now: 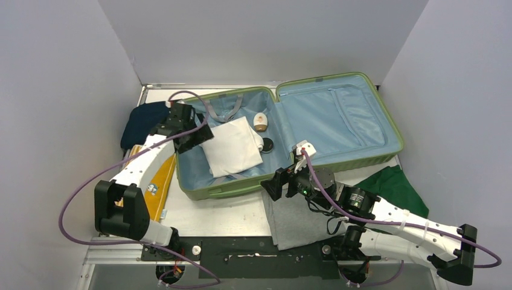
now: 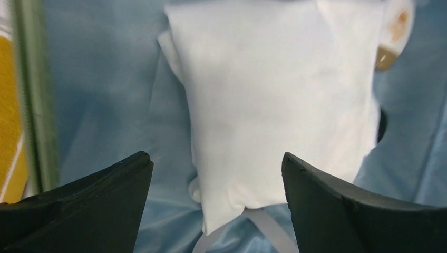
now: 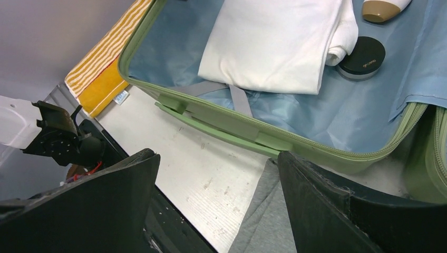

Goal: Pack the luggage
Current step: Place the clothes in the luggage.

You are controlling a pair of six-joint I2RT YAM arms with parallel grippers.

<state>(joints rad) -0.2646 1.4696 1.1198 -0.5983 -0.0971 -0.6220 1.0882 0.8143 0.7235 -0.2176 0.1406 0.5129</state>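
The light-green luggage (image 1: 386, 124) lies open on the table, blue lining up. In its left half lie a folded white cloth (image 1: 232, 147), a beige-capped bottle (image 1: 260, 121) and a round black compact (image 1: 266, 144). My left gripper (image 1: 194, 138) is open above the left half, over the white cloth (image 2: 274, 95), holding nothing. My right gripper (image 1: 279, 183) is open and empty over the top left corner of a grey cloth (image 1: 296, 214) lying in front of the luggage's near rim (image 3: 221, 126). The grey cloth (image 3: 263, 226) shows between its jaws.
A dark navy cloth (image 1: 142, 121) lies left of the luggage. A yellow striped towel (image 1: 157, 181) lies under my left arm. A dark green cloth (image 1: 395, 187) lies right of the luggage's near edge. White walls close in the table.
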